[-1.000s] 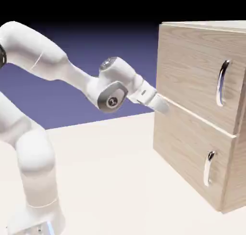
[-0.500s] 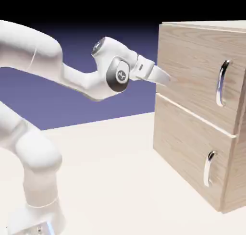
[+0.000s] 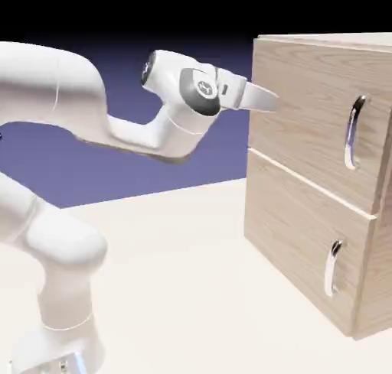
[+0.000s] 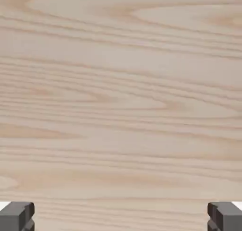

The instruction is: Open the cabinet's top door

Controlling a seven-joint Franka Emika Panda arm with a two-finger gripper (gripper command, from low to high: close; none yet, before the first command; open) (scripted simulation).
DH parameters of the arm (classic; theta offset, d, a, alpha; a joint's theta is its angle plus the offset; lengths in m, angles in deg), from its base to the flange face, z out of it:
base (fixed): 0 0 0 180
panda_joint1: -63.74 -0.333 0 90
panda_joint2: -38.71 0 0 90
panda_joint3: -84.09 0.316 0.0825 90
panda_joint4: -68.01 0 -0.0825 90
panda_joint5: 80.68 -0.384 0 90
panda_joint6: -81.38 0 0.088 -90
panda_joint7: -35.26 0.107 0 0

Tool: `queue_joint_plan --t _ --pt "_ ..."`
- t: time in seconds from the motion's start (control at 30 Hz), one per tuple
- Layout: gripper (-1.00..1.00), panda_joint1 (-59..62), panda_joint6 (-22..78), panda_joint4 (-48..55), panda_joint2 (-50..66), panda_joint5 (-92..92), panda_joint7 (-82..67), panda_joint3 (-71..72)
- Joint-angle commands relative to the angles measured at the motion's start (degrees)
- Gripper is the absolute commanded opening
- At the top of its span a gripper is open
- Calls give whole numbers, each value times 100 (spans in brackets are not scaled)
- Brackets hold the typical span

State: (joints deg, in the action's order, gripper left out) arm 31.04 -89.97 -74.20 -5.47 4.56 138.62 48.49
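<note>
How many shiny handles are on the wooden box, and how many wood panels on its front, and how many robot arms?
Silver handles: 2, the long one on the top door and the short one on the lower panel
Front panels of the cabinet: 2
Robot arms: 1, its gripper open
Total: 5

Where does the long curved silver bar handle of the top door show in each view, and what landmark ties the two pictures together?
Exterior view: the long curved silver bar handle stands upright at the right edge, on the top door.
Hand view: not in it; only woodgrain shows.
Shared landmark: the light-oak woodgrain cabinet, which fills the hand view above the open gripper.
</note>
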Motion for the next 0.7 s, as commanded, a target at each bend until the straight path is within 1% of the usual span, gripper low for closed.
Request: queue_joint_plan --t 0.0,0.67 --pt "0 -94 8 55 -34 250 178 -104" --pt "0 -1966 163 1154 -708 5233 3739 -2185"
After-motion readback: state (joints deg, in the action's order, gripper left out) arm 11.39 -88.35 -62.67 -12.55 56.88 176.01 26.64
